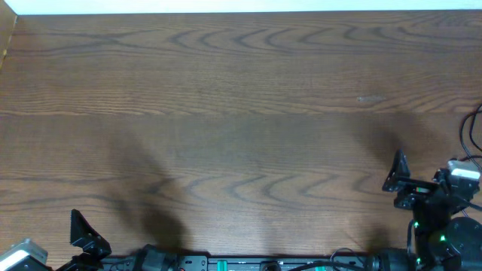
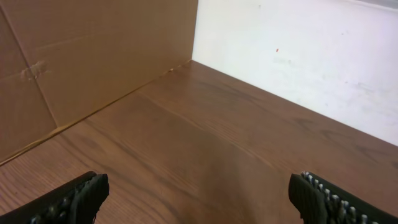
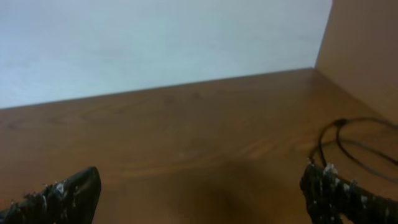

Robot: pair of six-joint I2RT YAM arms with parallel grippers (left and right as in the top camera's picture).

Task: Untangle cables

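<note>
Cardboard panel [image 2: 93,56] bounds the left edge of the table [image 1: 241,113]; a white wall [image 2: 298,56] closes the far edge. Left gripper [image 2: 199,193], near-left corner: jaws spread wide, holding nothing. Open wood spans between the arms. Right gripper [image 3: 202,186], near-right: jaws likewise wide, holding nothing. Black cable [image 3: 340,123] lies looped on the wood by the right edge, near a second cardboard panel [image 3: 367,43], apart from both grippers.

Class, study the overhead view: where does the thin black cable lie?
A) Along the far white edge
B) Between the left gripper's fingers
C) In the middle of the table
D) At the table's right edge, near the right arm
D: the black cable loops at the right edge of the table, near the open right gripper.
</note>
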